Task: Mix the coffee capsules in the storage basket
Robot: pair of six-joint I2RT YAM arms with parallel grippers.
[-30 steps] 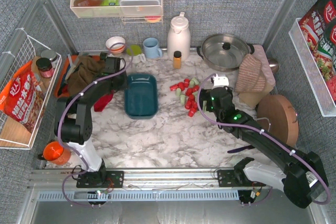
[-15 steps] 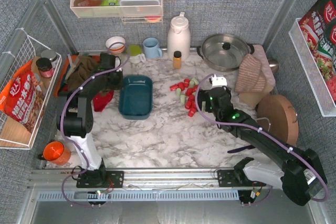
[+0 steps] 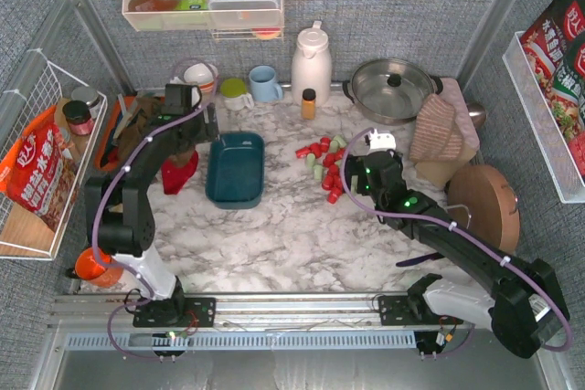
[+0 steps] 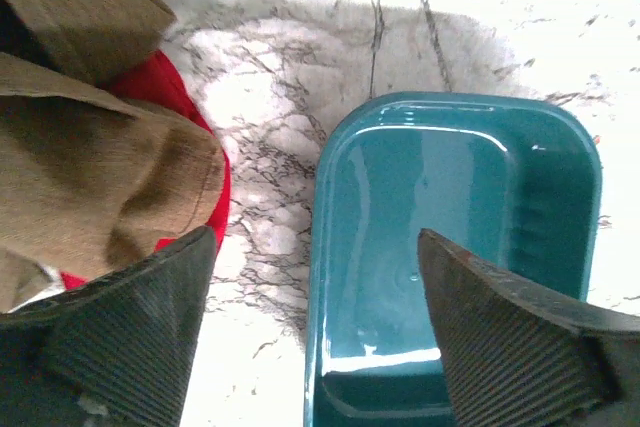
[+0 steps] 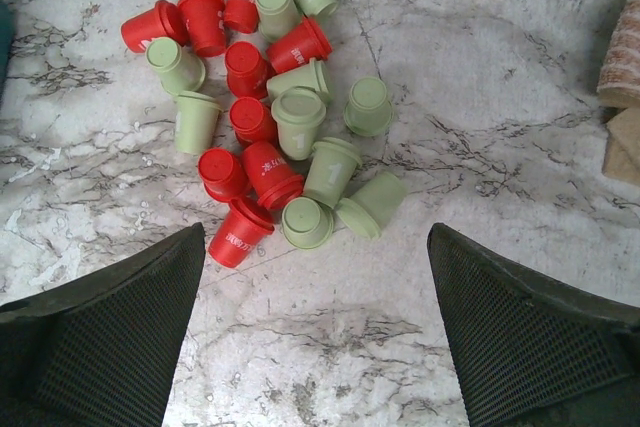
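- Your left gripper (image 4: 315,237) is spread wide and holds nothing. One finger hangs over the basket (image 4: 450,187), the other outside its left wall.
- A red cloth (image 4: 150,92) lies just beside that wall, so room there is tight.
- The capsules (image 5: 270,107) lie heaped on the table (image 5: 480,67), right of the basket, with bare marble between.
- Your right gripper (image 5: 315,237) hangs wide apart over the heap's near edge, gripping nothing.

Coffee capsules (image 3: 324,163) near storage basket (image 3: 235,171)
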